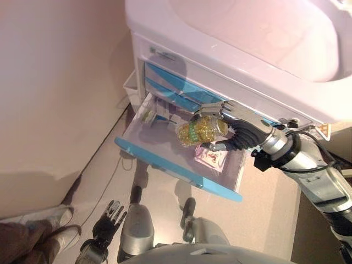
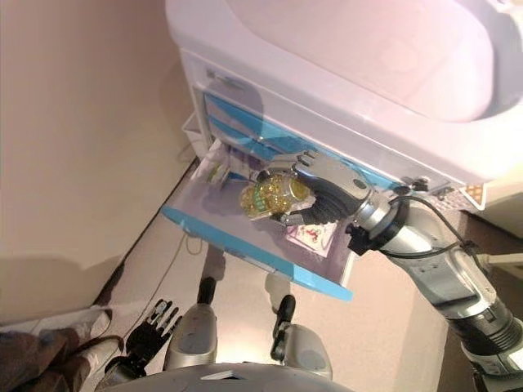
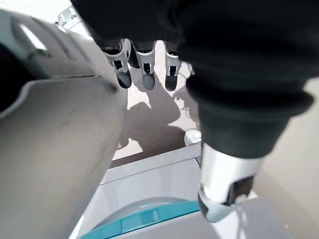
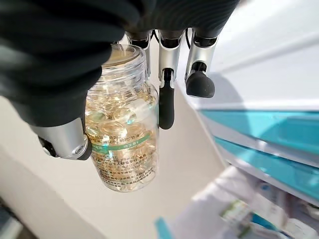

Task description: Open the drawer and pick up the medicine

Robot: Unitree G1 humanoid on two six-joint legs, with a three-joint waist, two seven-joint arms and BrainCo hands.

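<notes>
Your blue-fronted translucent plastic drawer (image 1: 165, 159) is standing open, holding a pink-printed packet (image 1: 212, 158). Your right hand (image 1: 242, 126) is curling fingers (image 4: 167, 107) and thumb round the clear, capsule-filled bottle (image 4: 122, 139), above it. Your left hand (image 1: 108, 218) is hanging relaxed, low.

Warm, pinkish light washes the head views, brightest on the white plastic drawer cabinet's top (image 1: 231, 33), which glares almost to blank. A soft shadow falls across the cabinet's front above the open clear drawer with a blue front edge (image 1: 176, 165), and darker shadows pool on the beige floor (image 1: 165, 192) beneath it. The clear bottle of yellow capsules (image 4: 122, 134) glows, lit from behind, in the right wrist view, its label sharp, while the drawers beyond it dissolve into blur. The dark ribbed cover of the right hand (image 4: 65, 55) reads as near-black silhouette. In the left wrist view, the left hand (image 3: 144, 59) is soft-focused and hard-edged shadows mark the floor.
</notes>
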